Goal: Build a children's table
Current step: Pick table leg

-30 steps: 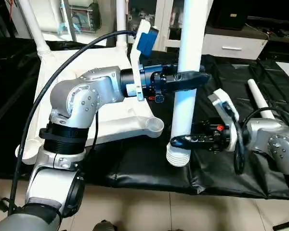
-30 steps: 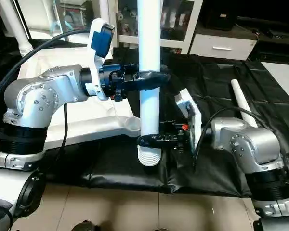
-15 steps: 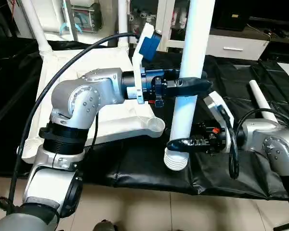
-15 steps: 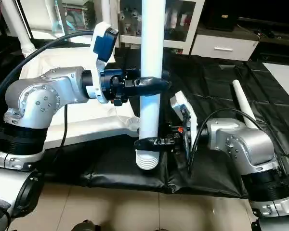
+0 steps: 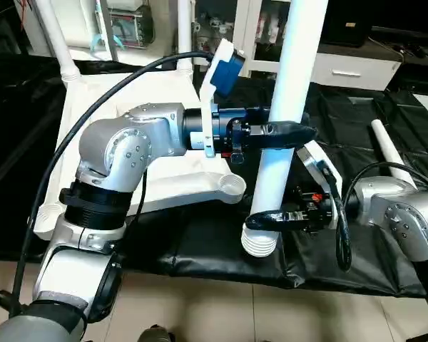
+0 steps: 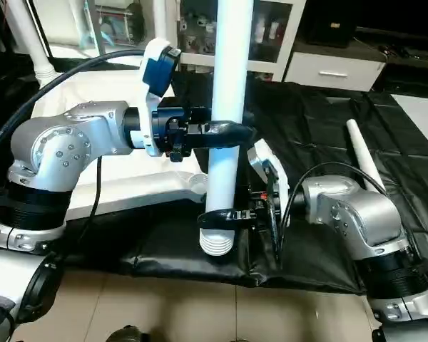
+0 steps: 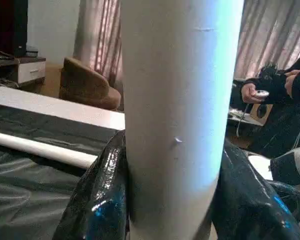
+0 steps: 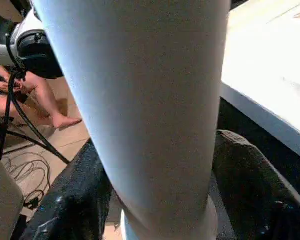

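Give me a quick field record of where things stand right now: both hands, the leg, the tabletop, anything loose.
held leg: white leg upright, threaded end down, above the black mat
left hand: left hand shut on the leg, higher up
right hand: right hand shut on the leg, just above the threads
tabletop: tabletop underside up on the mat, near corner socket empty, beside the held leg
fitted legs: two stand in the far corners
loose leg: spare leg lying on the mat
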Controlling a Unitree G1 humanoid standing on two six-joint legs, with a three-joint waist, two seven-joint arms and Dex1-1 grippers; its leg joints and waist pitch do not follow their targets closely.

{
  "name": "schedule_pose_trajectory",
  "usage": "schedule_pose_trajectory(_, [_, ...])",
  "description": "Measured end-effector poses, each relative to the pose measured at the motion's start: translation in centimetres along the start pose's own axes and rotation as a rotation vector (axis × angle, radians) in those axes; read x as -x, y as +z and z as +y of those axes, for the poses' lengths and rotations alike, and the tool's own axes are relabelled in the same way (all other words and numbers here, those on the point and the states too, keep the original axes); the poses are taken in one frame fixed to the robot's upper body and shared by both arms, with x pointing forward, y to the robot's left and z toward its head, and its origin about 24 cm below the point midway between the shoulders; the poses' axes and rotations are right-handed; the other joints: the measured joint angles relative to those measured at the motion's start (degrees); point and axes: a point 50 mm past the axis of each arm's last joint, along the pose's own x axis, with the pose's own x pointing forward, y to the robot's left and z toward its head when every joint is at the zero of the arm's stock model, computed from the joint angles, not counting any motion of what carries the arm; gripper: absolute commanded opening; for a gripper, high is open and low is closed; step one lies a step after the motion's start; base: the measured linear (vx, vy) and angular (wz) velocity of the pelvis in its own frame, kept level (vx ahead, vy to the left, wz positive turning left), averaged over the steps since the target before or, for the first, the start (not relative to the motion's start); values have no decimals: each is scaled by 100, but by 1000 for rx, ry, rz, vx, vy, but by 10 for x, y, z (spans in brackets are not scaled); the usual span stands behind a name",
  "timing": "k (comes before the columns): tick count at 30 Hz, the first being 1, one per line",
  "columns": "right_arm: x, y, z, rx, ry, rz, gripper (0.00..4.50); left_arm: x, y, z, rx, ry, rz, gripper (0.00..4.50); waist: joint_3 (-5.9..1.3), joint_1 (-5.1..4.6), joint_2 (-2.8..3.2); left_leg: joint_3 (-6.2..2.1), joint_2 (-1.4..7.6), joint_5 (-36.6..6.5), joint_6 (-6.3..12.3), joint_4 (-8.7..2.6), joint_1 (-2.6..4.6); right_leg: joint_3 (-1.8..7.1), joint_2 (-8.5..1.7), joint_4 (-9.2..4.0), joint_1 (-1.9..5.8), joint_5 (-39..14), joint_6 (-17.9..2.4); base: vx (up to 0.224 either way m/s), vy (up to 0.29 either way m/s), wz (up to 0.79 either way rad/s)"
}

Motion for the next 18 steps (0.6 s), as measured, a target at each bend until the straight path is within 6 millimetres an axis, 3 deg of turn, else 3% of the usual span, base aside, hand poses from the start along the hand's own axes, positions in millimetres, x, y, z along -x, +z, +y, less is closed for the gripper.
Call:
schedule_pose_trajectory(5, [-1, 0, 1, 11, 13, 1, 215, 2, 0, 1, 2, 7, 3, 179, 0, 0, 0, 0, 0, 0, 0, 2, 1, 0, 0, 5, 0, 0, 0, 0, 0, 0])
schedule_pose_trajectory(16, [-2, -1, 0, 15, 12, 6, 201, 4, -1, 3, 0, 6, 14, 179, -1, 2, 3, -4, 0, 0, -1, 5, 5, 1, 0, 15, 0, 0, 0, 0, 0, 0])
schedule_pose_trajectory(18, [-3, -1, 0, 16, 13, 5, 201, 5, 0, 3, 6, 7, 20, 249, -2, 1, 4, -4, 0, 0, -1, 6, 8, 1, 0, 17, 0, 0, 0, 0, 0, 0])
